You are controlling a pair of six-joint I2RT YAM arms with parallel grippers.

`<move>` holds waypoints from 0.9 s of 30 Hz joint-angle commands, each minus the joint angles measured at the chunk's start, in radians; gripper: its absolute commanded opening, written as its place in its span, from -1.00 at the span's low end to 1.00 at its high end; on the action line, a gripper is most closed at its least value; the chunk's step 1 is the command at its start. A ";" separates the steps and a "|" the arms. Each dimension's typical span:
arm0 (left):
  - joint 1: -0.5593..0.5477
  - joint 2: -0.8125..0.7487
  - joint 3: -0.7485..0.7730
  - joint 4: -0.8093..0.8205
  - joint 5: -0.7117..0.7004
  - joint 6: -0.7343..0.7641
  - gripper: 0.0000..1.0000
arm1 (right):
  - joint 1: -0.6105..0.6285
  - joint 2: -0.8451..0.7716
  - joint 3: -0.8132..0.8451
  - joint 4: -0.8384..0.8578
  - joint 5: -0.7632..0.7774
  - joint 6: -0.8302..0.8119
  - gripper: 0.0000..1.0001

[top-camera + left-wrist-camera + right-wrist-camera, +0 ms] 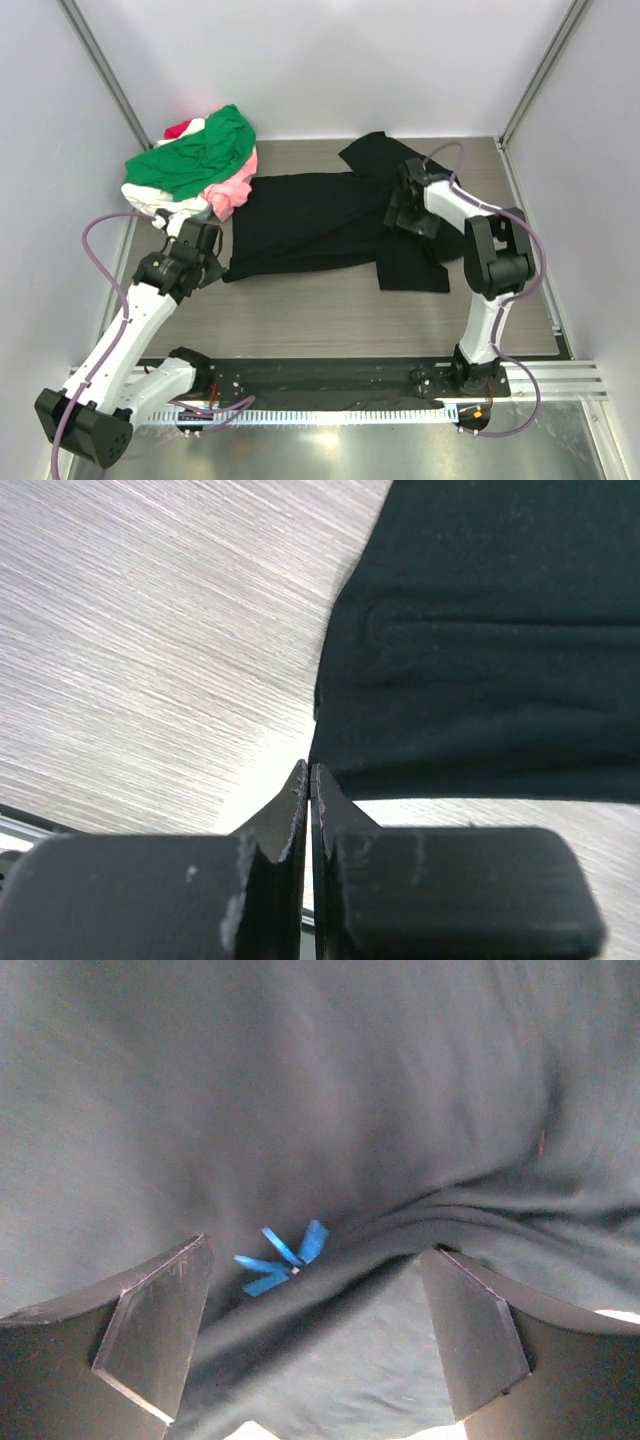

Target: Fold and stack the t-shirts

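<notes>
Found the black t-shirt (310, 215) spread flat across the middle of the table (330, 315), one sleeve toward the far edge, the other toward the near edge. Caught the right gripper (315, 1252) low over it, fingers spread wide and pinching nothing, straddling a raised crease just beside the blue starburst logo (283, 1260). Caught the left gripper (308, 770) at the shirt's left hem corner, fingers pressed together, the cloth pinched between them.

Judged the main risk as an uneven lift: closing on that crease alone would drag and bunch the shirt, with the hem corner held by the left gripper. Judged a second risk in the left arm snagging the nearby heap: green t-shirt (200, 150), pink t-shirt (238, 188), white t-shirt (150, 195), red t-shirt (180, 128), all unfolded at the far left.

Saw no bin, tray or basket; found everything lying straight on the tabletop.
</notes>
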 commanded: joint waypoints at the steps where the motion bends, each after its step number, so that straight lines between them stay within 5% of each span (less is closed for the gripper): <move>1: 0.031 0.019 0.020 0.008 0.053 0.090 -0.99 | 0.027 0.054 0.224 -0.094 0.082 -0.130 0.81; 5: 0.033 0.015 0.005 0.028 0.055 0.092 -0.99 | 0.031 -0.138 0.143 -0.096 0.180 -0.095 0.88; 12: 0.031 0.045 -0.003 0.048 0.071 0.102 -0.99 | -0.015 -0.519 -0.317 -0.055 0.220 0.112 0.84; 18: 0.031 0.030 -0.009 0.054 0.077 0.106 -0.99 | -0.027 -0.547 -0.491 0.000 0.149 0.163 0.68; 27: 0.031 0.019 -0.009 0.054 0.071 0.101 -0.99 | -0.030 -0.444 -0.532 0.100 0.129 0.131 0.54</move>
